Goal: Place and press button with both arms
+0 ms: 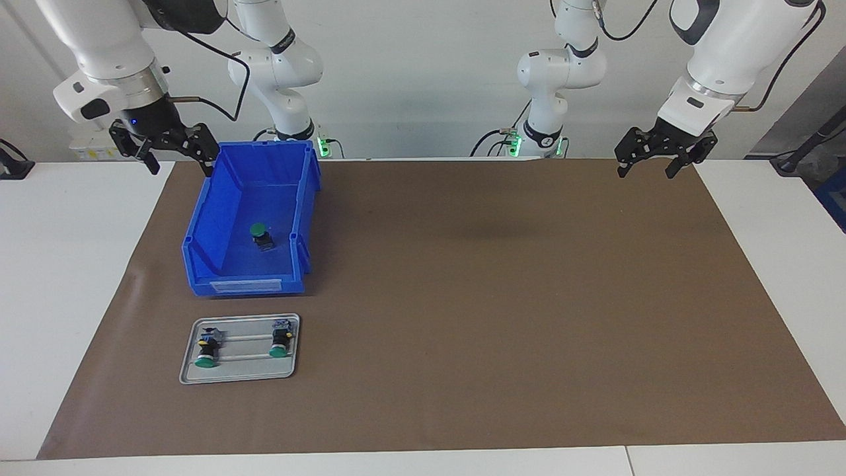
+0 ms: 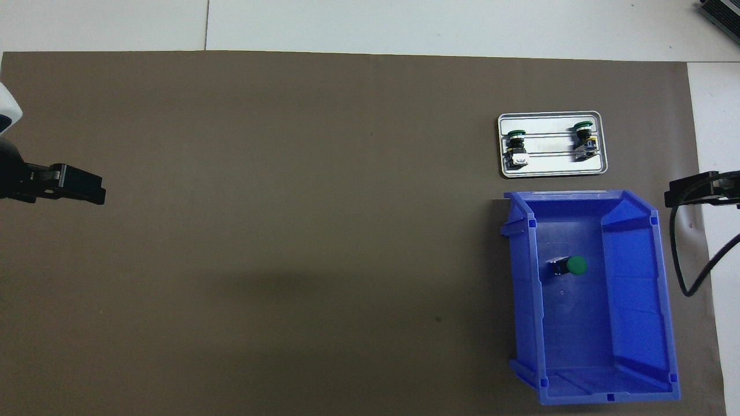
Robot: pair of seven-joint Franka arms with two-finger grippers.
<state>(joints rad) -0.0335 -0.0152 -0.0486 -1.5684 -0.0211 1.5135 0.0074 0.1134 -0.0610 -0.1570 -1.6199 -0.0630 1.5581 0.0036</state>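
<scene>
The button (image 1: 260, 234) lay loose in the blue bin (image 1: 205, 225), nearer the robots than the tray (image 1: 188, 370). Both tools, right (image 1: 180, 158) and left (image 1: 646, 165), hung wide and empty. Reaching in, the bin's walls might have fouled the fingers, or the button might have rolled.

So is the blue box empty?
No. One green-capped push button lies inside the open blue plastic bin, on its floor.

Even, bright diffuse light from above. Soft broad shadow on brown mat (image 1: 502, 231) beside blue bin (image 1: 198, 225). Faint sheen on metal tray (image 1: 188, 370). Both views sharp; no glare.
</scene>
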